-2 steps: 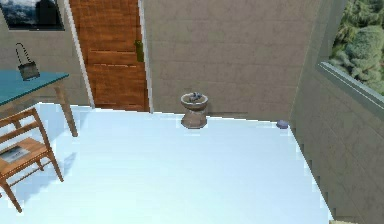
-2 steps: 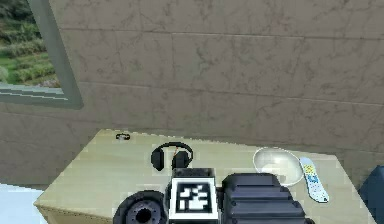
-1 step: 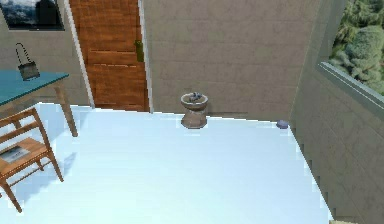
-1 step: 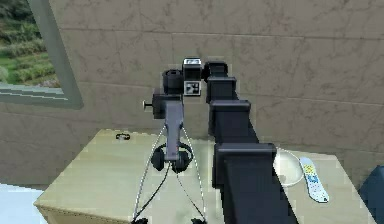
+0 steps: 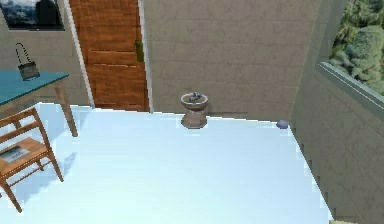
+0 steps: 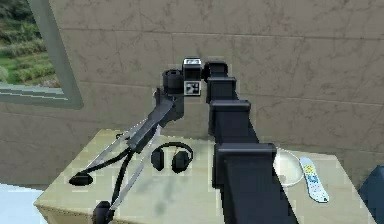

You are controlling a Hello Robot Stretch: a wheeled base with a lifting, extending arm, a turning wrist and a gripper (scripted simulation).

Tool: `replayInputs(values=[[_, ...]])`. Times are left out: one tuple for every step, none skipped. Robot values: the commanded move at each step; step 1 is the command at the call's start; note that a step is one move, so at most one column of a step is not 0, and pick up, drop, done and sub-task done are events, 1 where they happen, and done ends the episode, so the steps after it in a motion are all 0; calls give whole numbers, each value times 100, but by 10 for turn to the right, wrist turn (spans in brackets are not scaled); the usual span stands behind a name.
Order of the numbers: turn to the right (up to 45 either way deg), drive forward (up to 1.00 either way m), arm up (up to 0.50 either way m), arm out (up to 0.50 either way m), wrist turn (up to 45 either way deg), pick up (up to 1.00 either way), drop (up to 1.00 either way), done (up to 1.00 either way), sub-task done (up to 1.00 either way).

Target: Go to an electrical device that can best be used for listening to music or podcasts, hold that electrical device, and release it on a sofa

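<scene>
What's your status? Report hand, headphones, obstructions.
Hand out at the table, holding nothing. Headphones lying on the table near the hand. White dish and remote farther right, not in the way.

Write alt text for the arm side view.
A dark robot arm reaches over a tan table, its pincer showing left of black headphones lying there. A white plate and remote control lie at the right; a window is upper left.

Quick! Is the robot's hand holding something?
Gripper: holds nothing; the headphones lie on the table close by its fingers.
</scene>
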Motion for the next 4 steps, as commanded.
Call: replayInputs(values=[[0,0,0,0,450,0,0,0,0],[0,0,0,0,450,0,0,0,0],[0,0,0,0,330,0,0,0,0],[0,0,-30,0,0,0,0,0,0]])
